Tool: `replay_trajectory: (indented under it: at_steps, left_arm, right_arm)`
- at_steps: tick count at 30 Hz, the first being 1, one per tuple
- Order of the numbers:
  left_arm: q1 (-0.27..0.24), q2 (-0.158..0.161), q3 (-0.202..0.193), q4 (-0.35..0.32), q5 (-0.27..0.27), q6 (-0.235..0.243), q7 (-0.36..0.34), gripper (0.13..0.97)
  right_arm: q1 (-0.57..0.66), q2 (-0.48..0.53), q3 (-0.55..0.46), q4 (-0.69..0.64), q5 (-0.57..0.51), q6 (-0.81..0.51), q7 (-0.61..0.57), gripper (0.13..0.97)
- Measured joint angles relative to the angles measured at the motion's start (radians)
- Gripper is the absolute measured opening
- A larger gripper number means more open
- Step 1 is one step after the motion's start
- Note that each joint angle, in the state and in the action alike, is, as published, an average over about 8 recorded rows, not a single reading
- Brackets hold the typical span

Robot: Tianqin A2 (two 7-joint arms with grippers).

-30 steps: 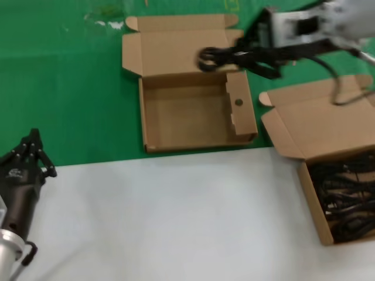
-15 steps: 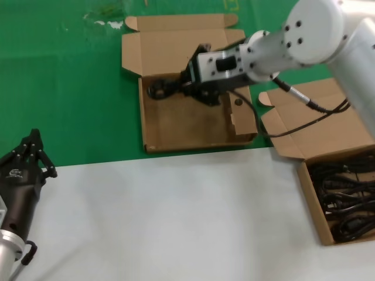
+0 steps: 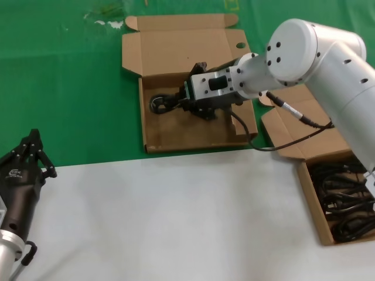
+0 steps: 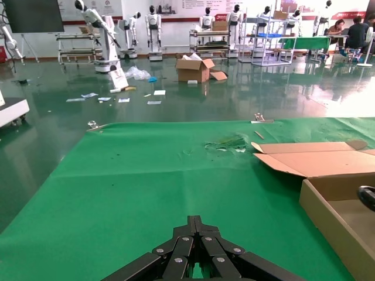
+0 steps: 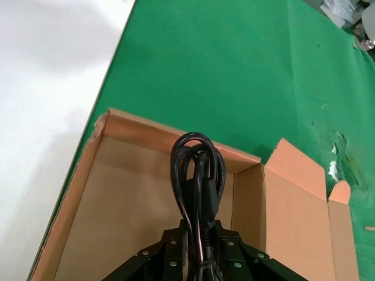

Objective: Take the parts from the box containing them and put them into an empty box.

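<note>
Cable bundle [image 3: 163,104] is sitting right in the right gripper [image 3: 183,105], fingers pinched around its black coil, and that's all happening in the upper middle of the head frame, over the inside of the empty box [image 3: 176,132]. From the head camera the loop end of the cable pokes out toward the left side of that box, near its back wall. Can't tell whether it's touching the cardboard floor or just hanging above it. The right wrist view shows the same thing close up: the coil [image 5: 197,170] stands up out of the black fingers [image 5: 170,249] clamped on either side of it, with the box floor [image 5: 117,216] behind.

The empty box has its lid folded open toward the top of the frame, and there's a round hole [image 3: 240,45] in the lid's side flap, upper right of the lid.

The other box [image 3: 313,202], the one with the rest of the cables [image 3: 345,202], is at the right edge of the head frame, lower down, lid open too. A pile of black cords fills it.

Left gripper [image 3: 30,153] is parked down in the lower left of the head frame, over the edge where the green mat [image 3: 70,88] meets the white table surface [image 3: 176,216]. Its fingers [image 4: 196,257] look pressed together into a point, nothing in them.
</note>
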State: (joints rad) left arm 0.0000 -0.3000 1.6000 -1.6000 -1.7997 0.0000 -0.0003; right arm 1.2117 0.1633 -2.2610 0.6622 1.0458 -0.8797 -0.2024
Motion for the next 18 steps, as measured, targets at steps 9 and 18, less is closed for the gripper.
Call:
replay_trajectory:
  at_steps: [9,18]
  left_arm:
    - [0.0,0.0,0.0,0.0,0.0,0.0,0.0,0.14]
    - [0.0,0.0,0.0,0.0,0.0,0.0,0.0,0.14]
  right_arm:
    - [-0.02,0.016,0.018,0.021,0.022,0.01,0.041,0.256]
    - [-0.129,0.144,0.093,0.333,0.044,-0.03,0.253,0.371]
